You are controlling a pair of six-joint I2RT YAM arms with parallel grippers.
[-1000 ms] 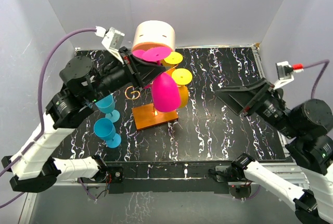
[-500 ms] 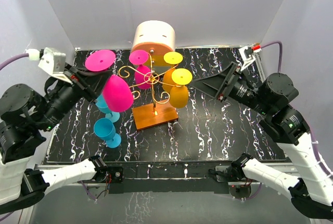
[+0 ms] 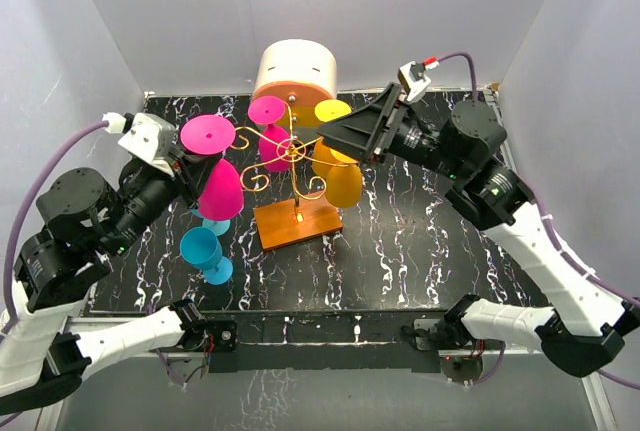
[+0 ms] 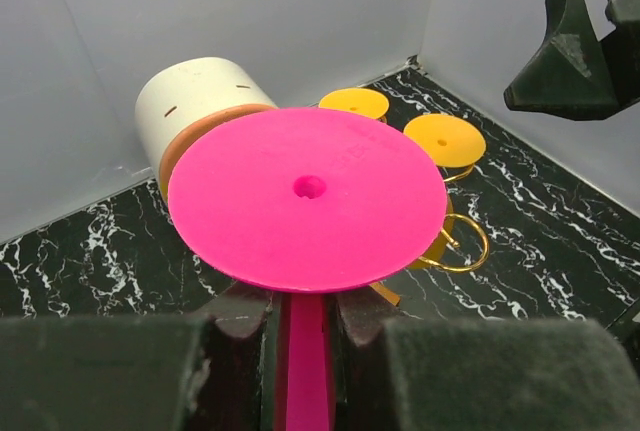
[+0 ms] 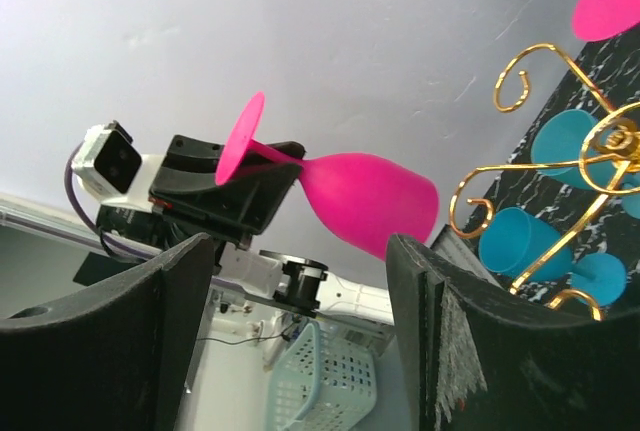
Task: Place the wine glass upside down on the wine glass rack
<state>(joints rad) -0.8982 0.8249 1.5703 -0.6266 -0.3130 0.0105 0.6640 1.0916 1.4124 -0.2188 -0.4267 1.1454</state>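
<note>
Magenta plastic wine glass (image 3: pixel 220 189) pinched by its thin stem between the left jaws, closed tight on it; inverted, flat round foot on top, bowl hanging below; held above the surface just left of the thin gold wire wine glass rack (image 3: pixel 290 151) with curled scroll arms on a flat rectangular orange base; foot close beside the tip of the leftmost arm, contact impossible to tell. Hanging upside down on the rack: a second magenta glass (image 3: pixel 267 109) at the back, two yellow-orange glasses (image 3: pixel 343 183) on the right. Right jaws spread wide, gripping nothing, hovering at the rack's right side just above the yellow-orange glasses. Two teal glasses (image 3: pixel 205 251) upright on the black, white-veined marble surface (image 3: pixel 420 241), below and beside the held glass. Big cream-and-orange cylinder (image 3: pixel 295 71) behind the rack, near the back wall.
</note>
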